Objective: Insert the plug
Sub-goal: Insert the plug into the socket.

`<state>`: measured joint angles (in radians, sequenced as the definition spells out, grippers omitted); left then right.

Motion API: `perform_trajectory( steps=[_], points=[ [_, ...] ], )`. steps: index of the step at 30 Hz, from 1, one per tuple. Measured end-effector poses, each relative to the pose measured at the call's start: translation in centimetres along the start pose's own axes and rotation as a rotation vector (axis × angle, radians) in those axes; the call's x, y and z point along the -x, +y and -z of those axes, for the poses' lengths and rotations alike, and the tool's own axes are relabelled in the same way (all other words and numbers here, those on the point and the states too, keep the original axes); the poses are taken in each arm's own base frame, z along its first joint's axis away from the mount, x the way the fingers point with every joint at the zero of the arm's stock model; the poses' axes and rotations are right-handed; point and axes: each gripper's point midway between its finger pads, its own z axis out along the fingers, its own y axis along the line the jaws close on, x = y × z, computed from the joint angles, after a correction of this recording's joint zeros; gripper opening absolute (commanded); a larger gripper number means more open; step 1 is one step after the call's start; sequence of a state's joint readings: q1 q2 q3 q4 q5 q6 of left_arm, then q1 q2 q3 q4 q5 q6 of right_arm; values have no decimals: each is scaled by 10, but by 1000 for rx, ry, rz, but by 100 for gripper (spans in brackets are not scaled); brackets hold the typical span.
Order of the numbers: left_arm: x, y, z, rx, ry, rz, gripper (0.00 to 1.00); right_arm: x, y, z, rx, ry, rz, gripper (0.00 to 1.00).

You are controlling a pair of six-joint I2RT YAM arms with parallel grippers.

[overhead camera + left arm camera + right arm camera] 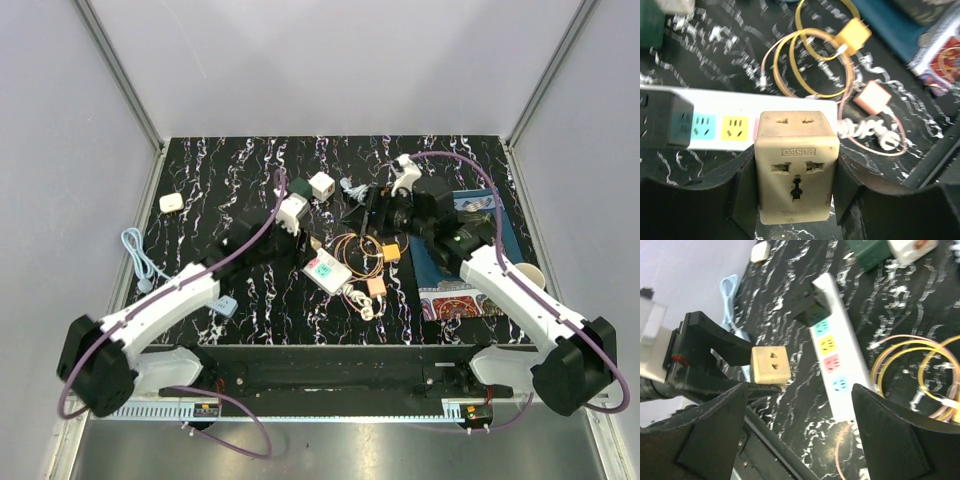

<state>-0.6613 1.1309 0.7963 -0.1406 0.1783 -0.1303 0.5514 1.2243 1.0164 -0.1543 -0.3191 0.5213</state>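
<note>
Since my left gripper [796,212] is clamped on the beige adapter [796,165] by its flat sides, I judge it light, rigid and slick; my right gripper [799,390] gapes empty.

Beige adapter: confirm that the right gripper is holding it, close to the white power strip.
Not right: the left gripper holds the beige adapter, close to the white power strip. The left wrist view shows it clamped in that gripper; the right wrist view shows the right gripper open with nothing in it.
</note>
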Motion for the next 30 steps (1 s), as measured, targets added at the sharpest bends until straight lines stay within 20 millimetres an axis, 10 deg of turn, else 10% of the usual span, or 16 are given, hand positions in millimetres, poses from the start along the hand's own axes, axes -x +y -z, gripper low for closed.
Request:
perform_trajectory(
  steps=[12, 30],
  points=[
    [-36, 68, -32, 147, 343, 171, 0, -11, -61, 22, -204, -14, 60, 93],
    [-66, 81, -58, 95, 574, 133, 0, -22, -74, 28, -232, 14, 123, 93]
  ],
)
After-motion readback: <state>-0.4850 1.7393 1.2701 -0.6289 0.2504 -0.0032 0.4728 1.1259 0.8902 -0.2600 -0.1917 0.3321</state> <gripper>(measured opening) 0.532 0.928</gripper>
